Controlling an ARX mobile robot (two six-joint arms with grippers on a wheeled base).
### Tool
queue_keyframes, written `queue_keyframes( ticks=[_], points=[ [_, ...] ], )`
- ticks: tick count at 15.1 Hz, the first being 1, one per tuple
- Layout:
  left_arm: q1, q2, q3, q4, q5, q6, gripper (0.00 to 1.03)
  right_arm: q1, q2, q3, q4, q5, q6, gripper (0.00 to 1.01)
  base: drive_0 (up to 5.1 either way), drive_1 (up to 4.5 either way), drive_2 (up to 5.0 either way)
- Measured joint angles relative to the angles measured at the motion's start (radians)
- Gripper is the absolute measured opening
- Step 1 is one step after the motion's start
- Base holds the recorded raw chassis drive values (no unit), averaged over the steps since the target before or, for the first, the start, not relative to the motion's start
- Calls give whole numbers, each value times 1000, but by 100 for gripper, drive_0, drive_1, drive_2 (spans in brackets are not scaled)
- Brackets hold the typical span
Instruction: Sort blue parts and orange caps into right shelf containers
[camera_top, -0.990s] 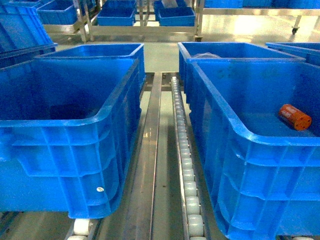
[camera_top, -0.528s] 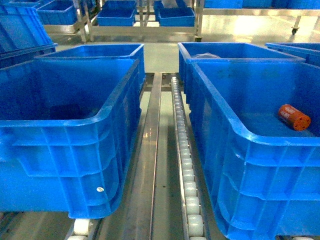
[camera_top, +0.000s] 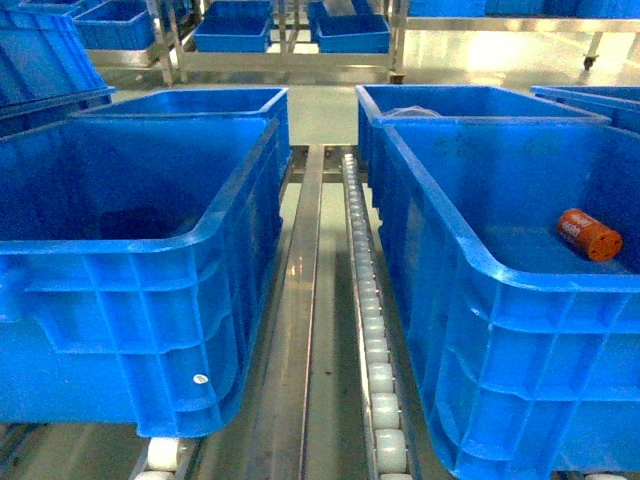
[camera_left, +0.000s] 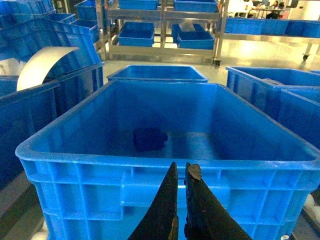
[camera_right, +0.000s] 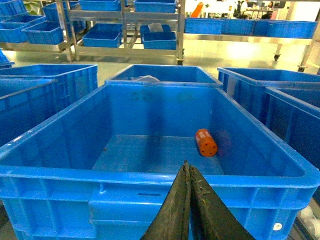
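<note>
Right wrist view: orange cap (camera_right: 206, 142) on crate (camera_right: 150, 172) floor near right wall, likely light, rigid, roll-prone, best pinched across barrel; right pincer (camera_right: 189, 175) clenched empty.

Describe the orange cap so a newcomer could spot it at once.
Start at the roller track running up the middle of the head view, then look at the big blue crate just right of it. On that crate's floor lies the orange cap, a stubby cylinder on its side. It is the only orange thing among all the blue.
</note>
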Motion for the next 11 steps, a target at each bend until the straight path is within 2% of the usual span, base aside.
queue_keyframes(
  ticks=[7,8,9,10,11],
  points=[
    [0,-181,0,-176,0,0,2,0,-153,0,-152,0,1,3,0,0,0],
    [0,-198,0,-196,0,0,2,0,-189,0,-200,0,1,3,0,0,0],
    [0,-216,0,-214,-3,0,2,0,-296,0,-341,-2,1,3,0,0,0],
    [0,-291,2,-323,0,0,2,0,-329,5,-317,-2,1,3,0,0,0],
    [0,-321,0,-369,0,0,2,0,-327,4,-327,-2,2,3,0,0,0]
  ],
)
